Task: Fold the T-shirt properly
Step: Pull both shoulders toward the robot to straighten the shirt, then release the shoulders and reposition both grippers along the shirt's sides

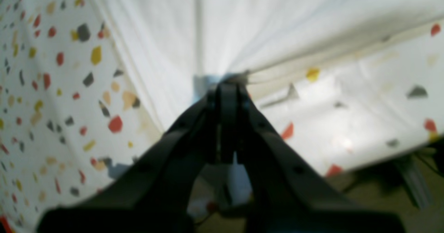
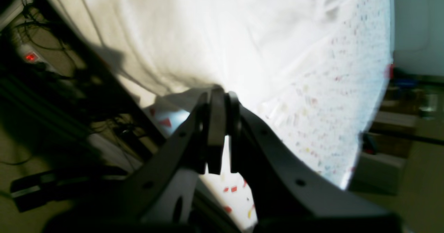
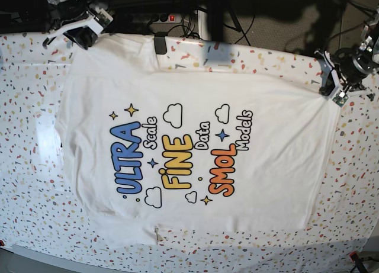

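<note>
The white T-shirt (image 3: 266, 166) is spread out with its far corners lifted off the table, print side up, with the "ULTRA FINE SMOL" print in the middle. My left gripper (image 3: 327, 89) is shut on the shirt's far right corner; in the left wrist view (image 1: 229, 84) the cloth (image 1: 208, 25) fans out from the closed tips. My right gripper (image 3: 89, 33) is shut on the shirt's far left corner; in the right wrist view (image 2: 218, 92) the fingers pinch the edge of the white cloth (image 2: 225, 35).
The speckled white table cover (image 3: 29, 184) shows all round the shirt, also in the wrist views (image 1: 52, 87) (image 2: 329, 104). A power strip with a red light (image 3: 172, 16) and cables lie behind the table's far edge, nearer to my right gripper.
</note>
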`<action>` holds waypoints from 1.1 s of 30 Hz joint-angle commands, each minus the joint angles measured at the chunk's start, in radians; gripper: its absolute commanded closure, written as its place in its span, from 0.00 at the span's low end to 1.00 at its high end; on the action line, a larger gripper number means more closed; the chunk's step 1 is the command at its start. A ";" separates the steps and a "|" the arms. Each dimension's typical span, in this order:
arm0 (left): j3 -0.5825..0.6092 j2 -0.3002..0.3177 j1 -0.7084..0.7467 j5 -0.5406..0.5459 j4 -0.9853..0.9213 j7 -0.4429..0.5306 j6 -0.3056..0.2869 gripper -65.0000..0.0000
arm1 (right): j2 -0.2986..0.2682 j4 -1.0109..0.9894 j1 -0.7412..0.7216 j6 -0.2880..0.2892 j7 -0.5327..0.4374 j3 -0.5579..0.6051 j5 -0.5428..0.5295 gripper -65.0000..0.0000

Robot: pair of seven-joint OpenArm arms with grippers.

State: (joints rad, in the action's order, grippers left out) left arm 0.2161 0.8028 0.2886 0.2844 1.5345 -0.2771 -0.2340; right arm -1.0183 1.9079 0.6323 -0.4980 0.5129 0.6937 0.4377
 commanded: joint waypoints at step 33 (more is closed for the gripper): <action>-0.333 -0.210 0.034 -0.244 0.066 0.182 -0.126 1.00 | 0.049 0.053 -0.206 0.229 -0.142 -0.365 -0.391 1.00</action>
State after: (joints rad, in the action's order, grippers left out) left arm -0.1059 0.5751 0.3309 0.0322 1.5837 -0.1181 -0.3737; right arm -0.9550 1.9491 0.4282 -0.2466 0.3859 0.3382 0.0315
